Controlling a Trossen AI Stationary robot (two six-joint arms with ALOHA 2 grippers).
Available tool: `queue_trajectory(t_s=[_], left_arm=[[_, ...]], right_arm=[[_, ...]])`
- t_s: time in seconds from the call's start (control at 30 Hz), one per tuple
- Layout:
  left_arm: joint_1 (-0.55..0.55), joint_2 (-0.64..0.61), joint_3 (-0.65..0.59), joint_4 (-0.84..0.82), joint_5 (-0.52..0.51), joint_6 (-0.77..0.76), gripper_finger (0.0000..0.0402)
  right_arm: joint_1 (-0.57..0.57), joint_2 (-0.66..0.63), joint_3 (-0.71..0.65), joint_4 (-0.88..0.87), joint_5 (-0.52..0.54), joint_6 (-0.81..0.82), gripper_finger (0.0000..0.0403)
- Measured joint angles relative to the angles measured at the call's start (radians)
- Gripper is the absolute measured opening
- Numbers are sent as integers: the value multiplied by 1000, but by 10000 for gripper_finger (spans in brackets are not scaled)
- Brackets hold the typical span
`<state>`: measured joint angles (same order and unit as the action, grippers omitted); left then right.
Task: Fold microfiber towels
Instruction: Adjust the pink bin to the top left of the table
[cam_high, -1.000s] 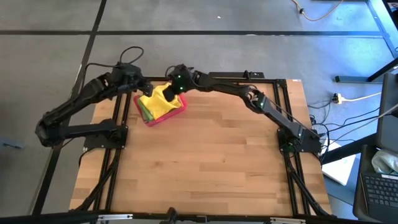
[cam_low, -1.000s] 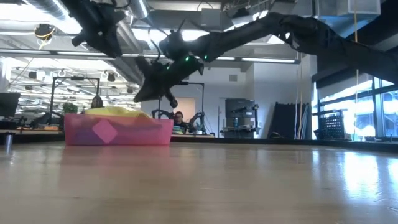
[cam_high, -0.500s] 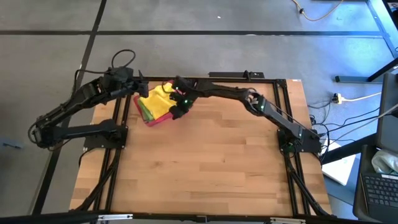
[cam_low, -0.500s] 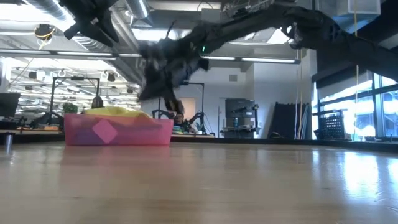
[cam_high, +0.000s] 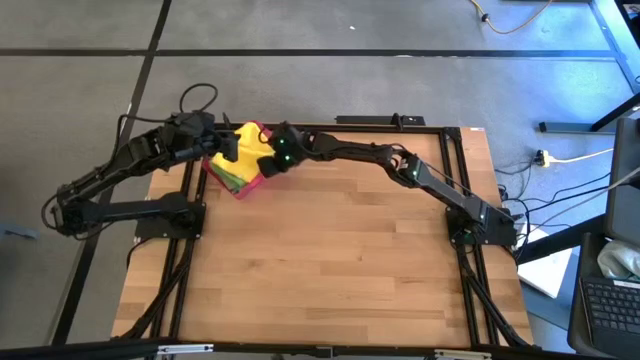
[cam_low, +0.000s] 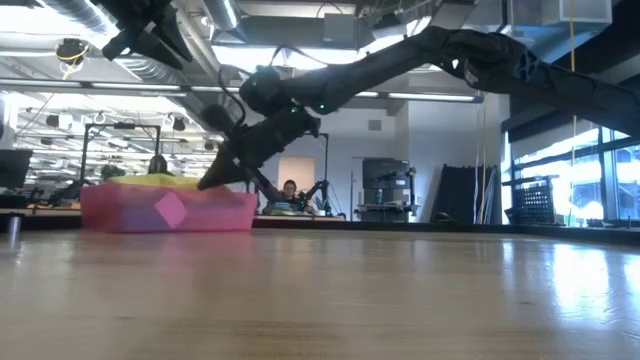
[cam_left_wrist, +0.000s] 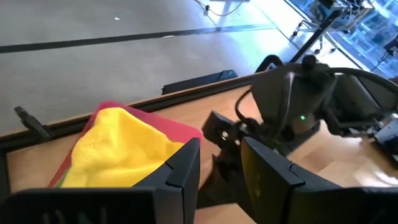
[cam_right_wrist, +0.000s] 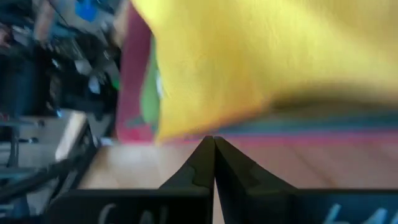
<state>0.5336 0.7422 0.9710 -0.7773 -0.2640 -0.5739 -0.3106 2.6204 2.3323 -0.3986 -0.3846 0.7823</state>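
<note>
The right gripper (cam_right_wrist: 213, 146), its fingers pressed shut on nothing, is nosing against the pink tray's (cam_low: 165, 210) wall, with the yellow towel (cam_right_wrist: 261, 56) heaped just beyond the fingertips; the left gripper (cam_left_wrist: 217, 163) is hovering with fingers partly apart, the tray just ahead. Pushing on could be shoving the tray off the tabletop (cam_high: 340, 260) edge; the closed fingers cannot pinch cloth.

My right gripper (cam_high: 268, 166) sits lower than 1 second ago, when it hung high above the tray (cam_high: 222, 178); it now presses against the tray's near side, fingers closed together. The tray, with its towels (cam_high: 245, 155), lies further toward my left arm and the table's far left corner than before. In the low view it has slid leftward too. My left gripper (cam_high: 226, 149) has drawn back and up slightly, by the tray's left side.
</note>
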Motion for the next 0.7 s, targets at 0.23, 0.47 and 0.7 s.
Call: queue_trajectory(t_s=[0.23, 0.47, 0.7], left_arm=[[-5, 0, 0, -3, 1, 23, 110], [-17, 4, 0, -238, 137, 4, 110], [-90, 10, -39, -396, 141, -84, 110]], right_arm=[[-25, 2, 2, 116, -53, -2, 12], [-65, -40, 23, 31, -369, -51, 10], [-93, -201, 23, -164, -200, -291, 11]])
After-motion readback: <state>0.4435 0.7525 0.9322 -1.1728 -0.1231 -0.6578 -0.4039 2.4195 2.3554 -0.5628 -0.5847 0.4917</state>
